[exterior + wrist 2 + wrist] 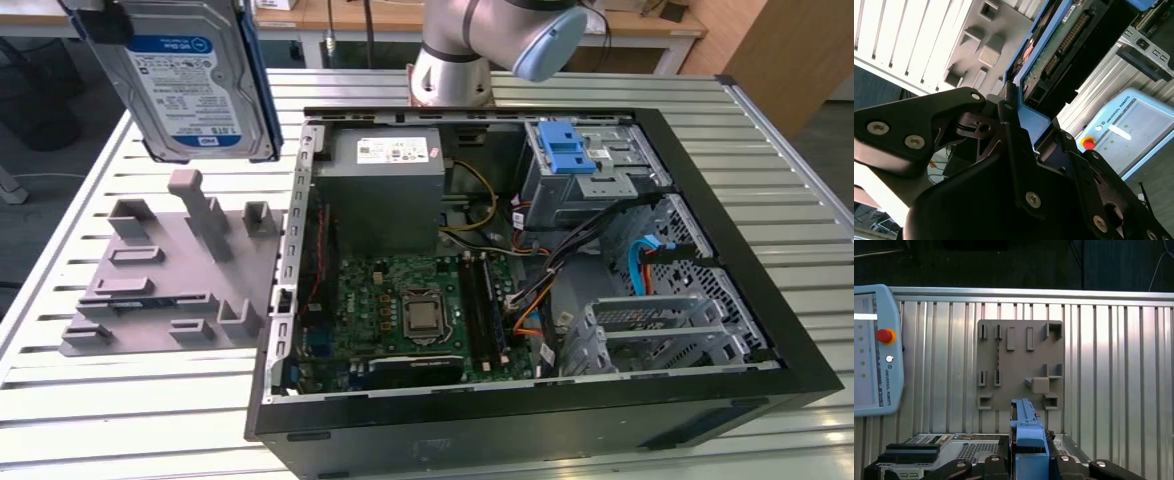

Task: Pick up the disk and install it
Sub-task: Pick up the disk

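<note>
While the claw (1029, 462) clamps it, the disk (187, 80), blue-and-white label showing, hangs above the grey fixture (147, 290)

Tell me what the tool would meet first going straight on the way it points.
Probably the grey fixture plate, with the disk the tool holds touching first; depth is unclear.

Silver disk (187, 75), blue-and-white label, blue rails, above the grey plate (140, 300); beside that plate, black case (534, 418), green motherboard (380, 290).
</note>
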Action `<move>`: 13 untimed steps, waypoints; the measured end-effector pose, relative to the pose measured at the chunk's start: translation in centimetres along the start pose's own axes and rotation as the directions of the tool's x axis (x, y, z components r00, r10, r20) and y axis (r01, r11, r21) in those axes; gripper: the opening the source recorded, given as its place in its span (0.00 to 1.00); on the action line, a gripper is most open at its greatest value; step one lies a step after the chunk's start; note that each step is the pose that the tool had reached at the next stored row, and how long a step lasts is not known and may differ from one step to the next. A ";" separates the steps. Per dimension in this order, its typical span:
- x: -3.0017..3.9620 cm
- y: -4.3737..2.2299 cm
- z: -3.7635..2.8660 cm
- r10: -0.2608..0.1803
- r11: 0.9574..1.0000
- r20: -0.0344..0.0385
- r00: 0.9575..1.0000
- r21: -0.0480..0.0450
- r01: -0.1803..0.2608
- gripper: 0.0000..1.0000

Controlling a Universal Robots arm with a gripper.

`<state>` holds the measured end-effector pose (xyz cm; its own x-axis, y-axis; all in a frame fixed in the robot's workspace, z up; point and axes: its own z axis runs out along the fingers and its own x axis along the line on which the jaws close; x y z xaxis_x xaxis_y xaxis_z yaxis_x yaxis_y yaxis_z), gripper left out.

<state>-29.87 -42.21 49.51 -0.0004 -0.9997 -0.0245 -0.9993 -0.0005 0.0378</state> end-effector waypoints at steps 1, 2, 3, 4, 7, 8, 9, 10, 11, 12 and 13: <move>0.10 -0.01 0.00 0.000 1.000 0.000 1.000 0.000 0.000 0.36; 0.18 -0.07 0.00 0.000 1.000 0.000 1.000 0.000 0.000 0.36; 0.25 -0.19 0.00 0.000 1.000 0.000 1.000 0.000 0.000 0.36; 0.35 -0.31 0.00 0.000 1.000 0.000 1.000 0.000 0.000 0.36; 0.52 -0.68 -0.01 0.000 1.000 0.000 1.000 0.000 0.000 0.36; 0.58 -0.76 -0.01 0.000 1.000 0.000 1.000 0.000 0.000 0.36; 0.63 -0.84 -0.01 0.000 1.000 0.000 1.000 0.000 0.000 0.36; 0.68 -0.91 -0.01 0.000 1.000 0.000 1.000 0.000 0.000 0.36; 0.71 -0.97 -0.01 0.000 1.000 0.000 1.000 0.000 0.000 0.36; 0.76 -1.05 -0.01 0.000 1.000 0.000 1.000 0.000 0.000 0.36; 0.80 -1.11 -0.01 0.000 1.000 0.000 1.000 0.000 0.000 0.36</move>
<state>-28.76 -43.01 49.47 -0.0004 -0.9997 -0.0245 -0.9993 -0.0005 0.0378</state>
